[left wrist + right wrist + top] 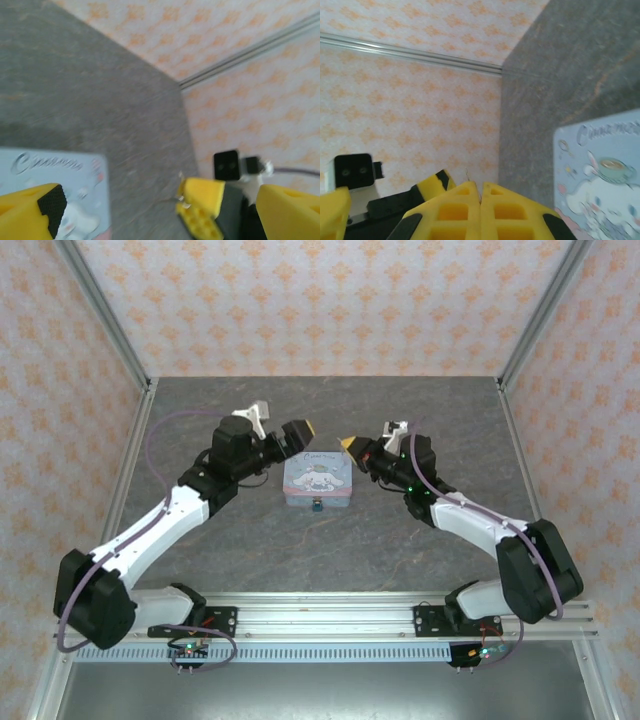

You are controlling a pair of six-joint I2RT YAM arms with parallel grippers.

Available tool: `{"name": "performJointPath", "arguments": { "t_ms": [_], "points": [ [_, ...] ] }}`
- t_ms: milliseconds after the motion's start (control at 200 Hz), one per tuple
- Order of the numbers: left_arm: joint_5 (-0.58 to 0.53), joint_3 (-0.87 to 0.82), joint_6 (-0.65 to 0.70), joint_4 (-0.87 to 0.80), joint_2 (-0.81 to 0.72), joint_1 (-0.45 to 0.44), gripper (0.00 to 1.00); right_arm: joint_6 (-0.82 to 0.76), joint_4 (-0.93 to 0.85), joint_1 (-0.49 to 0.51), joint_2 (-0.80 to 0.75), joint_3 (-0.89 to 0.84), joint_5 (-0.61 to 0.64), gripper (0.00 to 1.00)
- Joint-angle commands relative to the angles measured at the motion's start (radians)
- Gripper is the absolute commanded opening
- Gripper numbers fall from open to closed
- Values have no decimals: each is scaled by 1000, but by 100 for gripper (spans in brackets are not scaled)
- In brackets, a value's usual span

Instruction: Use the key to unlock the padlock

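Note:
The pastel blue tin lies mid-table, and the tiny dark teal padlock sits at its near edge. My left gripper hovers high above the tin's far left corner. In the left wrist view this gripper stands wide open with nothing between its yellow fingers. My right gripper hovers off the tin's far right corner, facing the left one. It is shut on the key, a thin pale sliver poking from the fingertips, also seen as the key.
Patterned walls with metal corner posts enclose the grey table on three sides. The tin's lid lies below and to the left of the right gripper. The arm bases sit on the rail at the near edge.

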Motion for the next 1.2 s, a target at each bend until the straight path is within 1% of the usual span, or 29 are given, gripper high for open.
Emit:
{"name": "performJointPath", "arguments": {
  "t_ms": [0,65,190,275,360,475,651,886,1196],
  "points": [
    [-52,-93,175,-226,-72,-61,99,-19,-68,-3,-31,-60,-28,0],
    [-77,-172,177,-213,-118,-95,98,-12,-58,3,-40,-91,-23,0],
    [-97,-325,127,-111,-183,-128,98,-13,-54,40,-43,-120,-6,0],
    [-117,-388,118,-61,-188,-146,97,-18,-52,72,-40,-128,18,0],
    [-141,-413,123,-16,-164,-173,97,-24,-37,97,-25,-133,39,0],
    [-164,-413,139,32,-94,-201,94,-5,20,103,5,-146,47,0],
    [-185,-385,157,100,45,-237,88,-5,35,102,31,-148,59,0],
    [-212,-350,181,219,181,-243,84,-31,63,99,100,-119,46,0],
    [-228,-266,239,308,344,-244,81,-4,124,23,208,-84,11,0]
  ]
}}
